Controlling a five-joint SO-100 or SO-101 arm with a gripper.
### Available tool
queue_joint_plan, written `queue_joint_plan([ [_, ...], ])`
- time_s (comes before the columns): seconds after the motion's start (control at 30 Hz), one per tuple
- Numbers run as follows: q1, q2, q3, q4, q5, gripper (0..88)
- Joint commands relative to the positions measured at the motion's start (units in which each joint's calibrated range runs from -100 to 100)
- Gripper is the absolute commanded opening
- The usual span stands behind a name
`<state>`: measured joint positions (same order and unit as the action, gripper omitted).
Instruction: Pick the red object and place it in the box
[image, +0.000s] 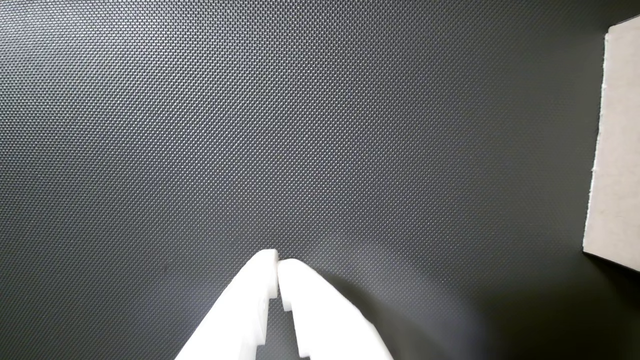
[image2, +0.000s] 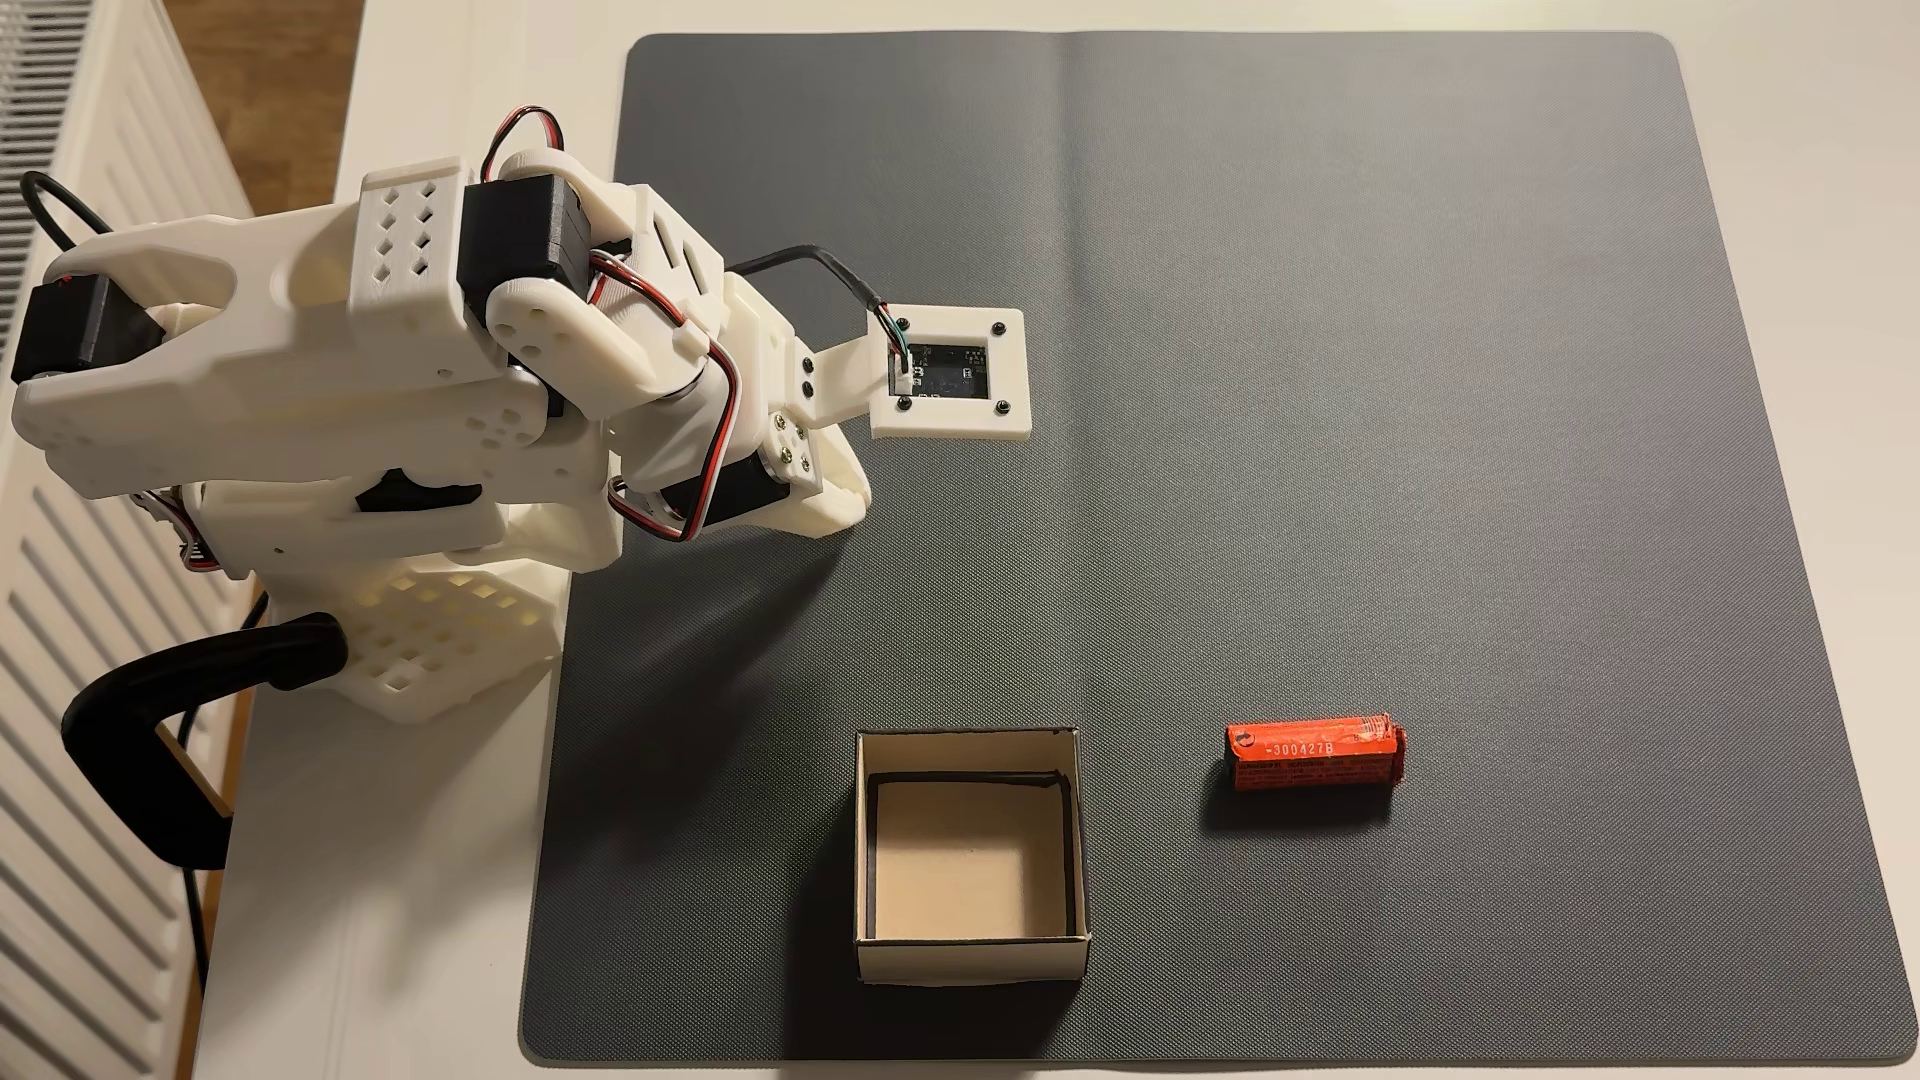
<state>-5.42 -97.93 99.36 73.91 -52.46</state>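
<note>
Fixed view, left to right: arm (image2: 312, 353) folded up at left edge of the desk (image2: 436, 935), base clamped, wrist camera mount (image2: 951, 374) sticking out over the grey mat (image2: 1455, 415). End effector itself sits under the wrist there, hard to make out from this angle. Then the box (image2: 971, 961) near the mat's front edge, open top, empty, pale floor with black line round the base. Right of the box, apart from it, the red object (image2: 1314, 753) lies flat on the mat, long axis running left-right in this view, roughly level with the box's far wall, crinkled end to the right, code print facing up.

Wrist view: end effector (image: 277, 265) comes in from bottom edge, white fingers (image: 250, 300) pressed tip to tip, closed on nothing, above bare mat. Pale cardboard at right edge is a wall of the box (image: 615, 150).

Key relation, my read: red object is well apart from the end effector, off to the right and toward the front in the fixed view, past the box. Arm has to unfold, swing out beyond the box and open the fingers. Since the cylinder lies crosswise, fingers should probably close across its short width, so the wrist may need turning to line up. Pick not started, task at the very beginning. Risk: cylinder could roll if nudged from the side
</note>
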Motion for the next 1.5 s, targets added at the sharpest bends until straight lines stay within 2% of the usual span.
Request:
queue_joint_plan([
  [0.0, 0.0, 0.57, 0.64, 0.74, 0.2, 1.1],
  [1.47, 0.15, -0.03, 0.64, 0.3, -0.22, 0.8],
])
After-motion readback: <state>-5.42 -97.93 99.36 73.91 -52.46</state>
